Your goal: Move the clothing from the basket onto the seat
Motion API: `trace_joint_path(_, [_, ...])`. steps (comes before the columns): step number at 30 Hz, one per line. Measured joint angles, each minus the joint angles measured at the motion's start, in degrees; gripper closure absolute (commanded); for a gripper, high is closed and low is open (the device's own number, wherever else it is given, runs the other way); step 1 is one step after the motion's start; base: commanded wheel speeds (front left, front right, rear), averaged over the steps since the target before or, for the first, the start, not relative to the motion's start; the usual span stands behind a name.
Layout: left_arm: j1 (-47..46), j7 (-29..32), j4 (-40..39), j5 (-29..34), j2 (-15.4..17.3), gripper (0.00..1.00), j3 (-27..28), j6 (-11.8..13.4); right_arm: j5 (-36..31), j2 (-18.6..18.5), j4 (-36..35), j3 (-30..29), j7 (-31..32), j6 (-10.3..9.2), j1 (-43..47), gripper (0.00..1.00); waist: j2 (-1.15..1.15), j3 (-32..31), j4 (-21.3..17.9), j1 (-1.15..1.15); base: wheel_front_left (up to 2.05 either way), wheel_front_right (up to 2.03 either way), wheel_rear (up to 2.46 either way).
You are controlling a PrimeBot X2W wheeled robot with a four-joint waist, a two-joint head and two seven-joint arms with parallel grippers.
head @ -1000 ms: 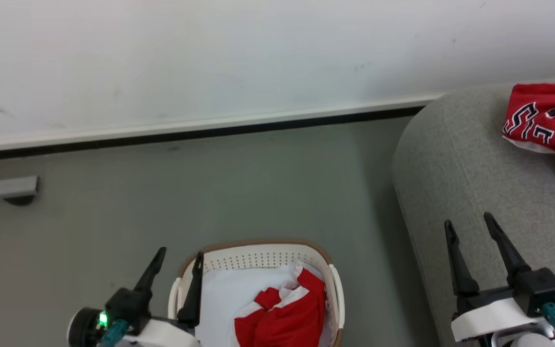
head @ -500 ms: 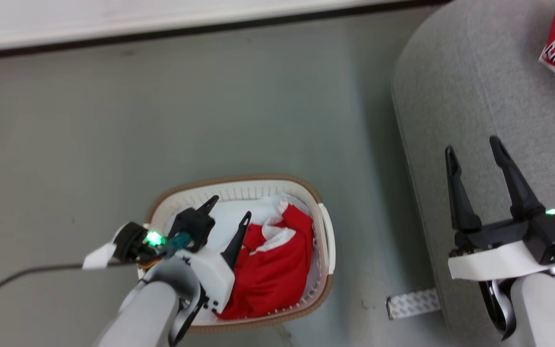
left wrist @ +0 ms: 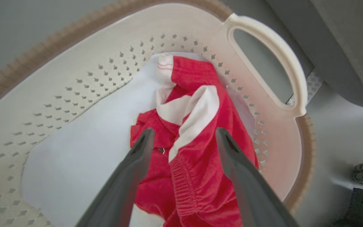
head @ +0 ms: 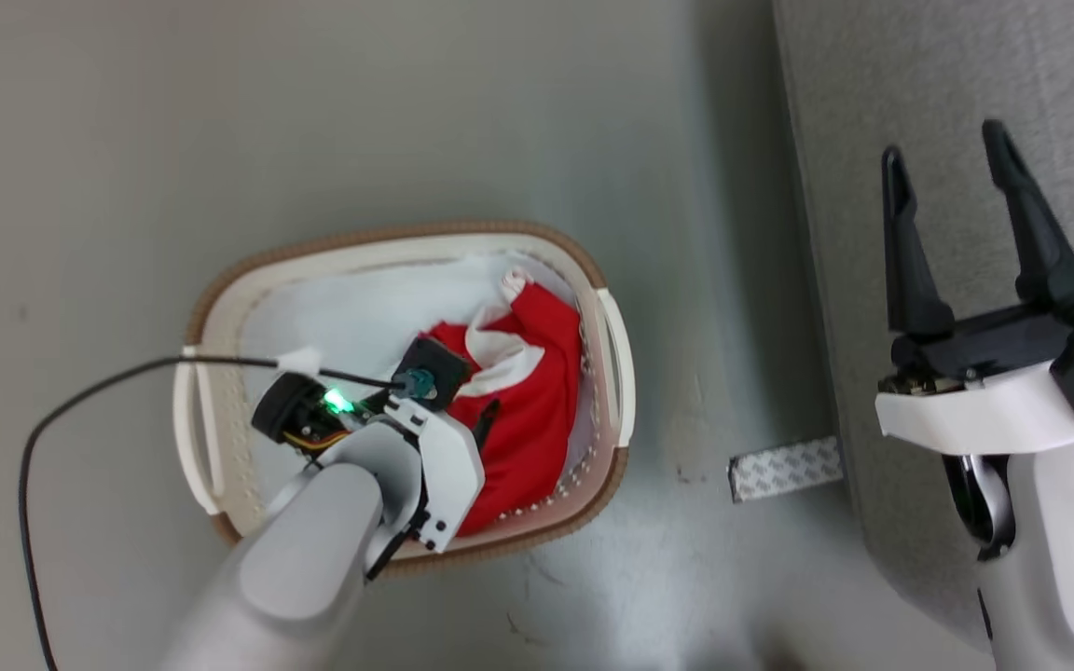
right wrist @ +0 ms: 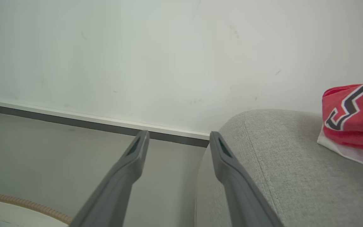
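- L gripper [left wrist: 184, 132] open wide, low ctr of wrist frame, astride fold of red garment [left wrist: 194, 104]; nothing clamped.
- Garment inside basket [left wrist: 90, 82].
- R gripper [head: 943, 144] open, empty, over seat [head: 835, 93] at right edge.
- Lettered garment [right wrist: 351, 113] on seat, far right.

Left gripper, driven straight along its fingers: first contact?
Likely the red clothing in the basket: the open left gripper points at its white-trimmed fold. Remaining gap is hard to judge.

Your grey floor [head: 360, 102] carries the basket [head: 388, 233] and, near it, the seat [head: 947, 65]; a patterned silver strip [head: 784, 469] lies between them, at the seat's base; on the seat you see a red lettered garment [right wrist: 354, 116].
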Motion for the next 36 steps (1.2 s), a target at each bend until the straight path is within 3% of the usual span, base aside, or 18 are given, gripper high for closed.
trace_joint_path(17, [-13.61, 0.87, 15.93, 0.82, -1.27, 0.0, -5.82, -1.27, -1.76, 0.01, -4.81, -1.19, 0.0, 0.0, -4.65, 0.0, 0.0, 15.19, -1.02, -0.01, 0.0, 0.0, 0.0])
trace_joint_path(29, [-17.31, -2.1, 22.09, -0.69, -4.1, 0.0, -10.67, -1.56, -2.79, 0.11, -6.64, -2.92, -0.05, 0.0, -3.74, 0.0, -0.01, 16.87, -0.68, -0.02, 0.0, 0.0, 0.0])
trace_joint_path(30, [-17.39, -2.19, 22.34, -1.03, -4.28, 0.39, -11.39, -1.56, -2.9, 0.1, -6.65, -2.93, -0.05, 0.0, -3.61, 0.0, 0.0, 16.85, -0.66, -0.02, 0.0, 0.0, 0.0])
trace_joint_path(32, [-17.59, -2.69, 22.75, -1.65, -4.56, 1.0, -12.68, -1.56, -2.94, 0.09, -6.65, -2.97, -0.05, 0.0, -3.52, 0.0, 0.0, 16.82, -0.56, -0.01, 0.0, 0.0, 0.0])
trace_joint_path(36, [-18.02, -4.21, 23.8, -3.79, -4.71, 1.0, -14.18, -1.57, -2.96, 0.07, -6.34, -2.83, -0.05, 0.0, -3.53, 0.0, 0.0, 16.46, -0.37, -0.01, 0.0, 0.0, 0.0])
